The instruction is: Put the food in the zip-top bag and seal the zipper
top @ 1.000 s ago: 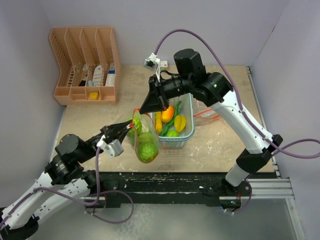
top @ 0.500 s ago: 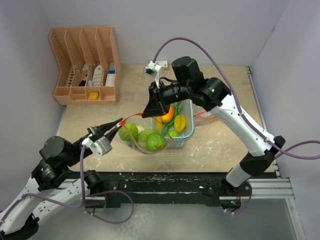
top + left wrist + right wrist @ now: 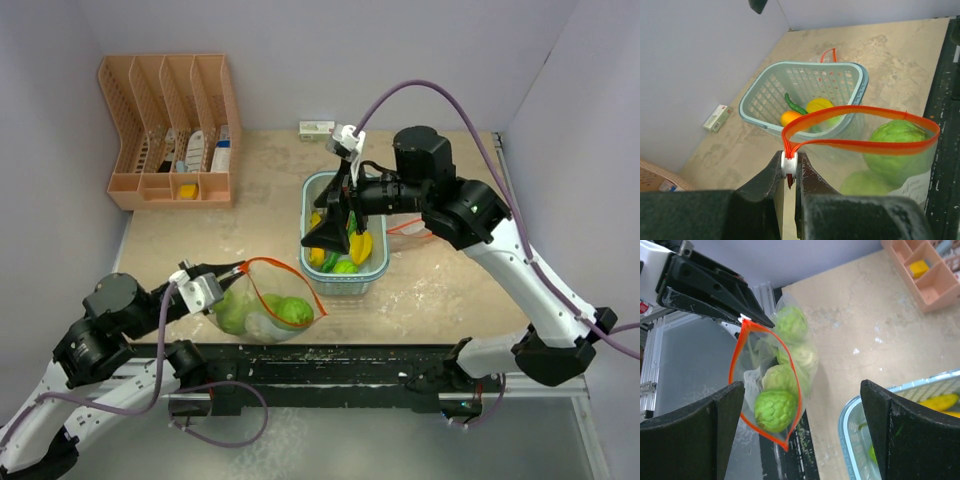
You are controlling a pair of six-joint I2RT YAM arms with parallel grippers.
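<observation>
The clear zip-top bag [image 3: 268,308] with an orange zipper rim hangs from my left gripper near the table's front edge. Several pale-green cabbages [image 3: 897,145] sit inside it. My left gripper [image 3: 789,161] is shut on the bag's white zipper slider [image 3: 789,165] at the left end of the rim, whose mouth gapes open. My right gripper [image 3: 328,238] hangs open and holds nothing above the teal basket [image 3: 340,285]. In the basket lie an orange fruit [image 3: 790,118], a yellow fruit [image 3: 819,105] and a thin green chili [image 3: 795,105]. In the right wrist view the bag [image 3: 772,390] hangs below my wide-apart fingers [image 3: 695,435].
A peach-coloured desk organizer [image 3: 170,130] stands at the back left with small items in it. A small white-and-green box [image 3: 318,127] lies by the back wall. An orange loop [image 3: 405,229] lies right of the basket. Walls close in left, back and right.
My right gripper let go of the bag's rim, opened wide and swung right, over the basket. The bag hung from my left gripper as it drew the slider back toward the near-left.
</observation>
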